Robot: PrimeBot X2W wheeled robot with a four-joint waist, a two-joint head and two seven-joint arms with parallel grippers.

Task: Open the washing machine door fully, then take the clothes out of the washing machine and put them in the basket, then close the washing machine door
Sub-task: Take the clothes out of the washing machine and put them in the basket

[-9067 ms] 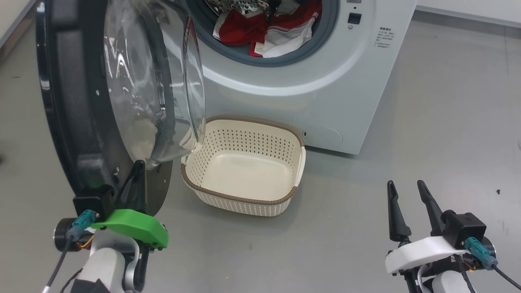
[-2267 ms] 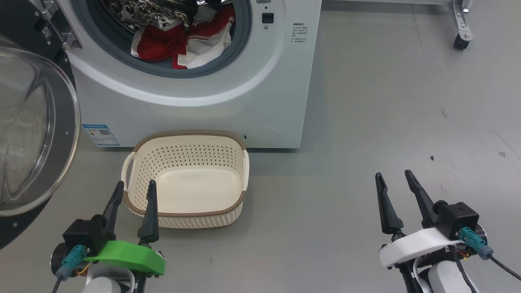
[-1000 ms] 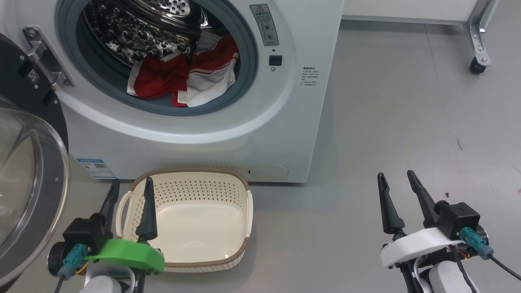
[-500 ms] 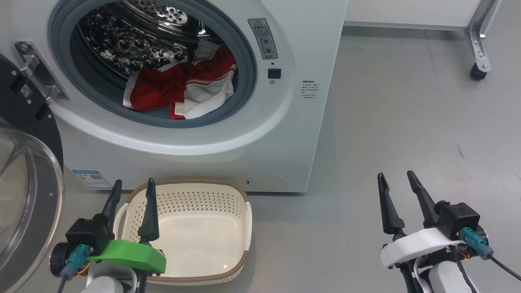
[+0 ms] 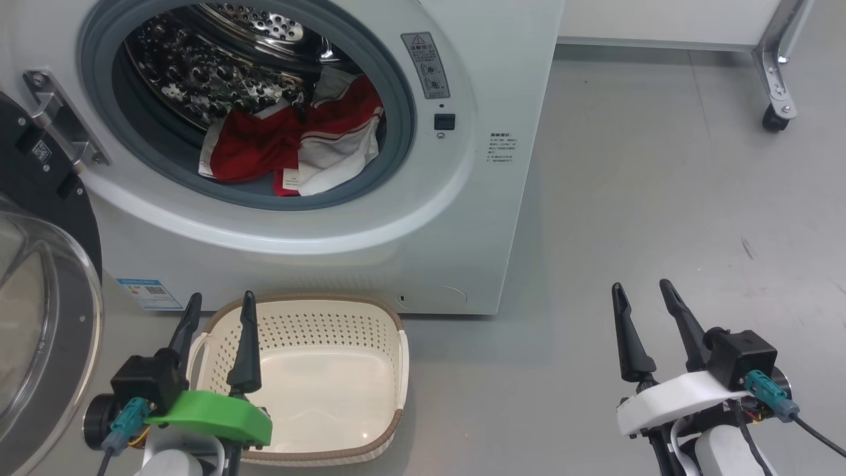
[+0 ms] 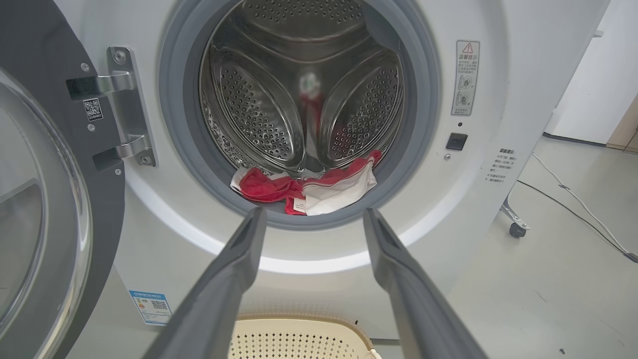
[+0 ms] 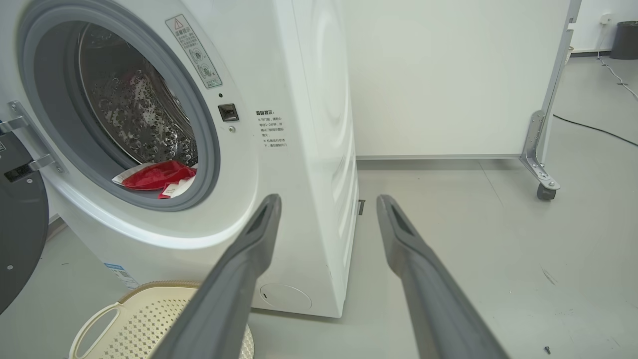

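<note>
My left gripper (image 5: 221, 297) hangs low in front of the washing machine (image 5: 462, 218). Its fingers are spread wide and grip nothing. From my head camera the two tips cross the left end of the basket (image 5: 396, 344). From the wrist, they point straight at the round opening.

The basket sits on the floor (image 5: 661, 198) just in front of the machine, close to its base, its pale bottom showing.

The door (image 5: 39, 317) is swung out to my left on its metal hinge (image 5: 59, 119), with the clear glass bowl bulging toward me.

The clothes (image 5: 264, 149) are in the machine, a red and white heap at the front of the steel drum (image 5: 198, 73), spilling onto the grey gasket at the lower lip.

My right gripper (image 5: 640, 285) is well off to the right over bare floor, fingers spread, holding nothing. Its wrist camera looks toward the machine's right front corner.

A blue label (image 5: 149, 294) sits at the machine's lower left corner.
</note>
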